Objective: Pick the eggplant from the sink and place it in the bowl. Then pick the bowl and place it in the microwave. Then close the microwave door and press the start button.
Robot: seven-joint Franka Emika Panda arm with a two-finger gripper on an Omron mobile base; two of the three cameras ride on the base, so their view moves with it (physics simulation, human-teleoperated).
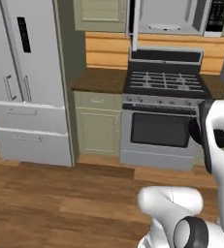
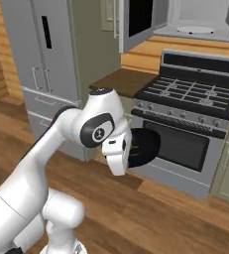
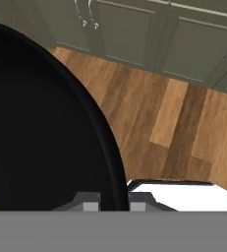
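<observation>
My gripper (image 3: 112,202) is shut on the rim of a black bowl (image 3: 41,128), which takes up the left of the hand view. From the right base view the bowl (image 2: 144,145) hangs on edge in front of the oven, held by the gripper (image 2: 128,151). The microwave (image 1: 169,17) is mounted above the stove with its cavity open, and its white turntable (image 2: 195,30) is visible. The microwave door (image 2: 136,22) stands swung out to the left. The eggplant is hidden and the sink is out of view.
A black gas stove (image 1: 164,80) with an oven (image 2: 183,144) stands straight ahead. A grey fridge (image 1: 28,77) is at the left, with a brown counter (image 1: 101,80) and olive cabinets (image 1: 99,126) between them. Wooden floor (image 1: 60,203) lies open in front.
</observation>
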